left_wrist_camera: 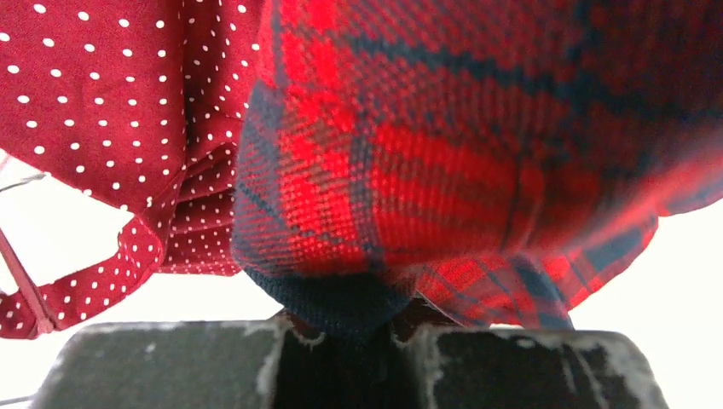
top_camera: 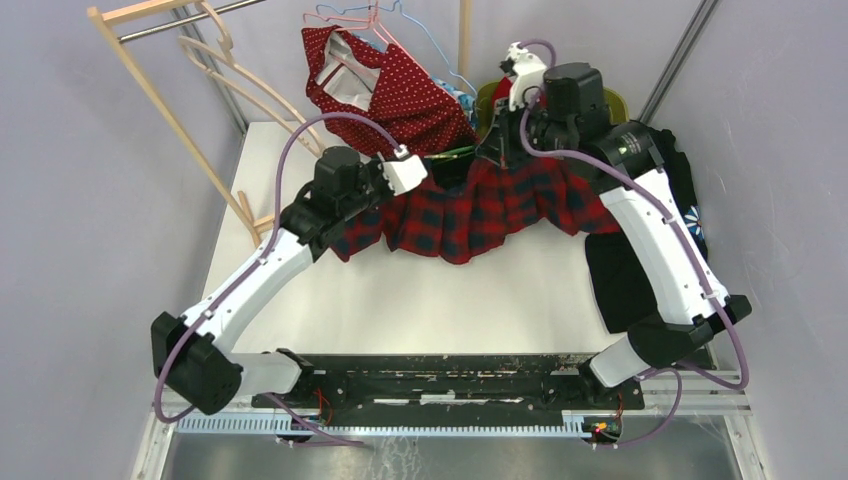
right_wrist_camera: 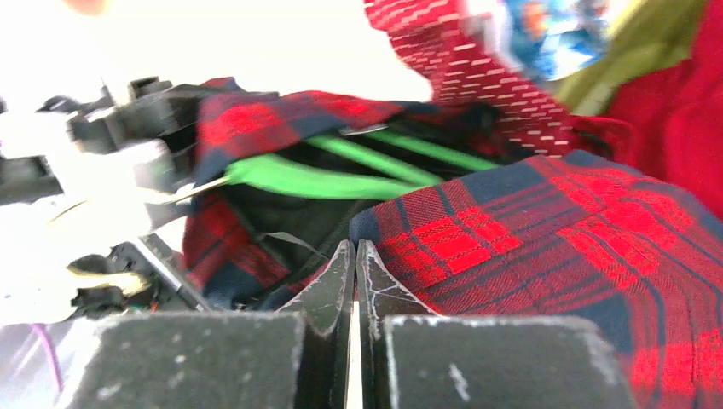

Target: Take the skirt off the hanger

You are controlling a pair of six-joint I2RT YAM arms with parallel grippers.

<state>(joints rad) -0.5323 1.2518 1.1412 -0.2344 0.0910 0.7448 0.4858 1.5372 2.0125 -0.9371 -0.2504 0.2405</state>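
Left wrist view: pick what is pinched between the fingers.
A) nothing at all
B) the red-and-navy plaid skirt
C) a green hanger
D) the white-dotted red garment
B: a navy-edged fold of the plaid skirt runs down into the slot between the closed fingers of the left gripper.

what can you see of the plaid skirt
The skirt is red and navy plaid, woven-looking, with a wavy hem. It hangs over the far part of the table, a green hanger in its waist. The left end effector pinches its edge; the shut right end effector sits against its waistband.
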